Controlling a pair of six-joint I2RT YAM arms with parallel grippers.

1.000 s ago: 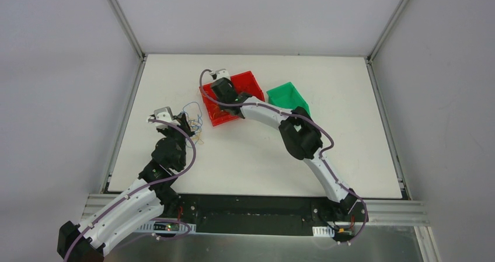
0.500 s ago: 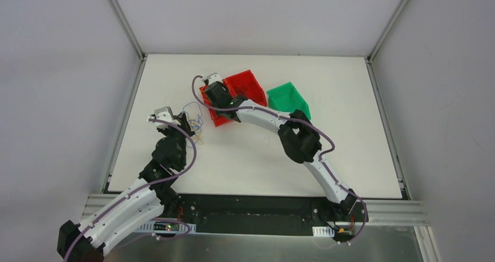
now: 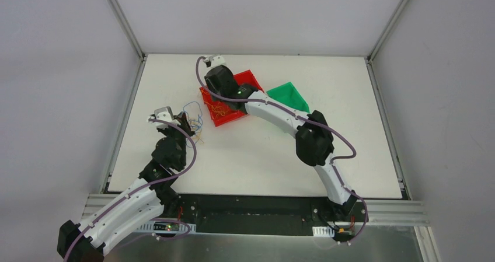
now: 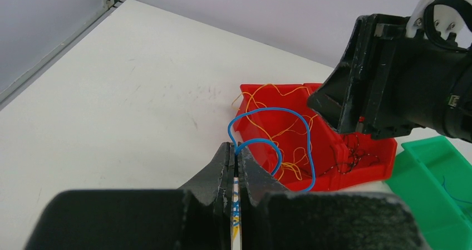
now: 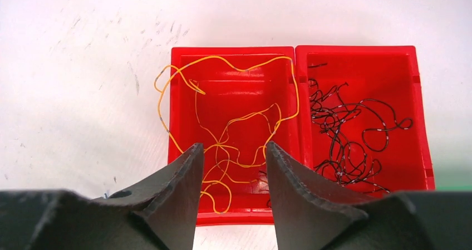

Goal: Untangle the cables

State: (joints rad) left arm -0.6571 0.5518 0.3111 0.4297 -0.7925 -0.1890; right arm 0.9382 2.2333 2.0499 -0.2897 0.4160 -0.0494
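Observation:
The cables are thin wires. My left gripper (image 4: 234, 150) is shut on a blue cable (image 4: 271, 109), whose loops stand up in front of the red bins. In the top view a small clump of blue and yellow cables (image 3: 194, 115) lies by that gripper (image 3: 185, 122). Yellow cables (image 5: 234, 133) lie in the left red bin (image 5: 176, 105), one loop hanging over its left wall. Dark grey cables (image 5: 345, 133) fill the right red bin (image 5: 423, 122). My right gripper (image 5: 234, 147) hovers open above the yellow cables, with nothing between its fingers.
A green bin (image 3: 289, 95) stands just right of the red pair, and a blue wire lies inside it (image 4: 453, 183). The right arm's wrist (image 3: 220, 80) sits over the red bins' far side. A metal frame rail (image 3: 125, 116) borders the white table on the left.
My right gripper has opened, letting go of the yellow cables into the red bin, and its wrist has drawn up and towards the far side. The left arm has not moved.

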